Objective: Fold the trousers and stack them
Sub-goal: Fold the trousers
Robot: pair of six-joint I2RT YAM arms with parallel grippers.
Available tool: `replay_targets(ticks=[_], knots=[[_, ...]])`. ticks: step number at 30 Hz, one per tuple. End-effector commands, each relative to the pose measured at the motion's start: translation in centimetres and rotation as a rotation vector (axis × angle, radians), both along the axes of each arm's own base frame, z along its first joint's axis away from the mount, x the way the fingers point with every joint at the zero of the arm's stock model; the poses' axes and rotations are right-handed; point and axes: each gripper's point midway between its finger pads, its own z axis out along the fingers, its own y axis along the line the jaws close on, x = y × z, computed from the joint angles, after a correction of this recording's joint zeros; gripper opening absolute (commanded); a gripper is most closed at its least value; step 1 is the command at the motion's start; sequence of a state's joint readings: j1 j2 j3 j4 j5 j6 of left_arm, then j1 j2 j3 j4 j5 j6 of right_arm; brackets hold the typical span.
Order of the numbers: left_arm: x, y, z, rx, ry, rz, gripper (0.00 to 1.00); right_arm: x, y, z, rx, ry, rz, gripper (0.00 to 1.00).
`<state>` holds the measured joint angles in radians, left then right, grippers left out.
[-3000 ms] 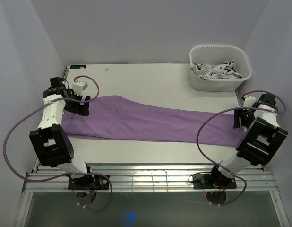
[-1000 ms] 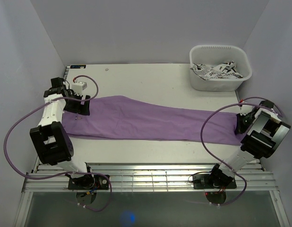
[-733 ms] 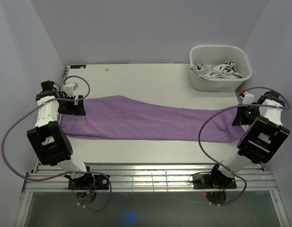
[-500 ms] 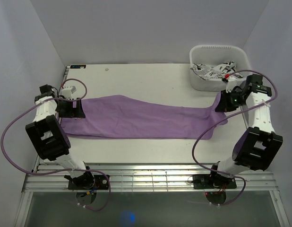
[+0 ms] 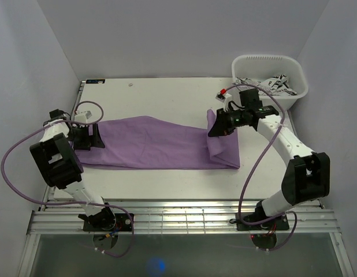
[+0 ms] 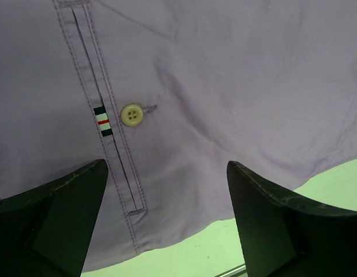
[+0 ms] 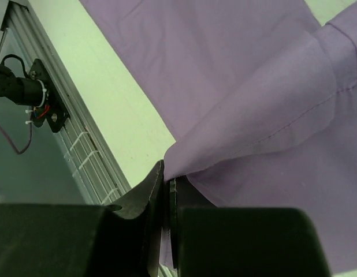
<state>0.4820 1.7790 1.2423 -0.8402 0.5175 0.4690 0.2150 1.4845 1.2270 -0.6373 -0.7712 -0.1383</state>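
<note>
Right gripper (image 5: 216, 128) has swung inward, jaws pinching the trousers (image 5: 155, 144) by the leg end to fold it over; left gripper (image 6: 166, 190) hovers spread, waist button (image 6: 132, 113) just ahead between its jaws.

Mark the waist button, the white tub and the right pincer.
waist button (image 6: 132, 113): left wrist view, its centre.
white tub (image 5: 271, 57): top view, far rim.
right pincer (image 7: 167, 176): right wrist view, between fingertips.
</note>
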Motion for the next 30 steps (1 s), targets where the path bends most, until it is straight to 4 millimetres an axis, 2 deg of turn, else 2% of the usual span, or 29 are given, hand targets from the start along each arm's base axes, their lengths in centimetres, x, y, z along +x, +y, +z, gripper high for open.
replay_targets(ticks=[1,7,12,18,19,25,30], knots=[[0.0,-0.3,-0.4,-0.029,0.000,0.028,0.95,1.4,5.2,0.5,0.112,-0.018,0.037,0.08],[-0.8,-0.3,-1.8,-0.021,0.037,0.052,0.94,3.5,9.7,-0.7,0.123,-0.003,0.046,0.08],[-1.5,-0.3,-2.6,-0.010,0.049,0.067,0.94,4.7,13.6,-0.4,0.180,0.000,0.045,0.08],[-2.2,-0.5,-3.5,-0.013,0.079,0.075,0.94,4.4,18.4,-1.6,0.201,0.035,0.074,0.08],[-2.3,-0.6,-3.6,-0.018,0.084,0.078,0.94,4.0,19.3,-2.5,0.192,0.054,0.083,0.08],[-2.7,-1.0,-4.1,-0.037,0.100,0.082,0.94,3.6,22.3,-3.9,0.193,0.071,0.105,0.08],[-3.2,-1.4,-4.7,-0.047,0.114,0.082,0.94,3.0,23.9,-4.7,0.195,0.083,0.119,0.08]])
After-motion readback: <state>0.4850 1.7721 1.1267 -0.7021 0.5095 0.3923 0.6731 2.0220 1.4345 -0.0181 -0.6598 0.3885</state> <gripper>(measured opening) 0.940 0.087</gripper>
